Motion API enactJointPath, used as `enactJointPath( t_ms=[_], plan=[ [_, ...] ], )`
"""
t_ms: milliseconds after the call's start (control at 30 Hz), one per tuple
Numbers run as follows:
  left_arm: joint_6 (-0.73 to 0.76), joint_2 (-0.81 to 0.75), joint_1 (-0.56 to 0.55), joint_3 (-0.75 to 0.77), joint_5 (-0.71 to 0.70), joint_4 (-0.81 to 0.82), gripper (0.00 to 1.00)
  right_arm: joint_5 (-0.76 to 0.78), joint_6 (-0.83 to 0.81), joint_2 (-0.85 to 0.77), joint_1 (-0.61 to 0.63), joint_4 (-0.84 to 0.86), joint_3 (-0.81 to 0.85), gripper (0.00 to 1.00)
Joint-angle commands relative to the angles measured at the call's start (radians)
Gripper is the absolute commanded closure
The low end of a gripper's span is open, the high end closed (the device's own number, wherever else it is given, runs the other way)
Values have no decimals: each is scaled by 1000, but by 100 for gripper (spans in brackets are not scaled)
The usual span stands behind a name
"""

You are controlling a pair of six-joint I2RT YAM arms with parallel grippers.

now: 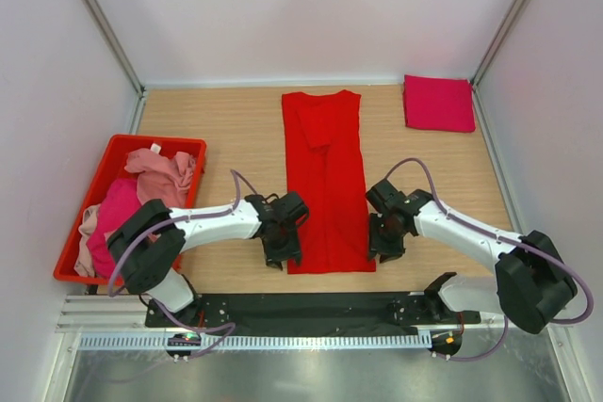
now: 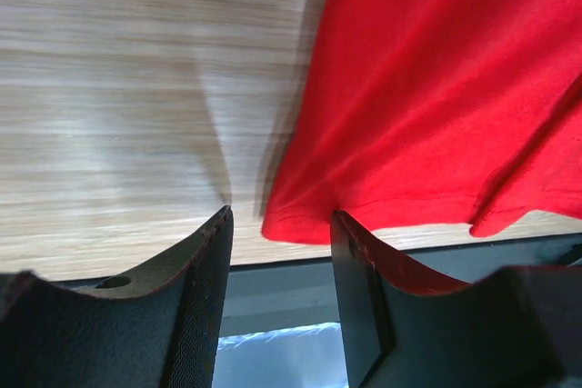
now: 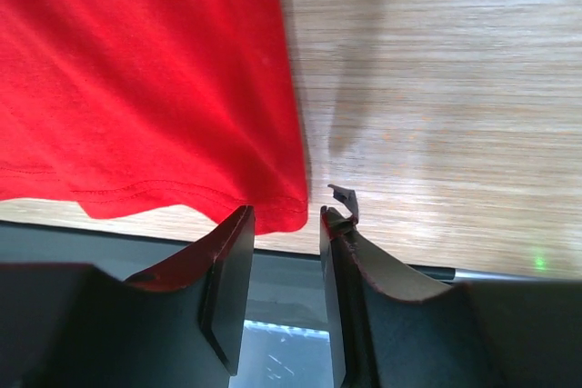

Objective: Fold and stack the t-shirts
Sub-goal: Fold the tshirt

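red t-shirt (image 1: 323,181): lying flat in the middle of the worktop (image 1: 226,129) as one long narrow strip, its sides turned in, the collar end pointing toward the far wall and the hem end lying close to the near edge, where a black rail (image 1: 311,308) is running across. left hand (image 2: 280,215): hovering low at the hem's left corner, its two fingers standing apart and gripping nothing; in the left wrist view the stitched corner of the red cloth is lying on the wood just beyond the fingertips, and whether the right-side finger is touching the hem cannot be told. right hand (image 3: 285,211): sitting at the hem's right corner, its fingers also parted, more narrowly, with nothing pinched between them; in the right wrist view the rounded corner of the cloth is resting on the wood right in front of the gap. magenta t-shirt (image 1: 439,103): lying folded into a neat rectangle at the far right corner of the worktop, well apart from the red one and from both hands. red bin (image 1: 179,142): standing at the left side of the worktop, beside the left arm, and holding loose, crumpled garments, among them a pale pink shirt (image 1: 162,174) heaped toward the far end and a magenta one (image 1: 118,209) bunched nearer the front.
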Motion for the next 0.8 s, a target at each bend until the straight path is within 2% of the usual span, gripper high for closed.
enactJointPath(
  t_ms=[0, 133, 233, 367, 433, 500, 533, 567, 600, 633, 700, 767],
  plan=[
    [8, 41, -16, 55, 21, 6, 53, -30, -28, 18, 0, 10, 37, 58],
    [6, 66, -17, 62, 15, -2, 55, -35, -36, 47, 2, 20, 33, 55],
    [5, 82, -17, 65, 17, -1, 61, -28, -39, 67, 2, 32, 16, 55],
    [3, 81, -17, 61, 5, -16, 76, 0, -22, 78, 2, 56, -5, 57],
    [0, 76, -16, 49, -3, -19, 78, 15, -23, 90, -2, 63, -13, 59],
    [-3, 78, -16, 42, -2, -16, 85, 17, -22, 98, -8, 67, -18, 62],
    [-2, 78, -17, 38, -2, -19, 88, 14, -20, 99, -8, 76, -21, 67],
    [-2, 78, -16, 38, -3, -19, 97, 14, -13, 99, -12, 79, -24, 72],
    [-5, 79, -16, 35, -5, -21, 100, 14, -11, 98, -20, 82, -31, 76],
    [-6, 79, -16, 35, -6, -22, 100, 15, -10, 95, -24, 79, -33, 87],
    [-12, 66, -14, 25, -9, -28, 100, 26, -3, 81, -29, 61, -41, 97],
    [-18, 47, -16, 9, -23, -34, 100, 43, 6, 46, -34, 37, -48, 99]
  ],
)
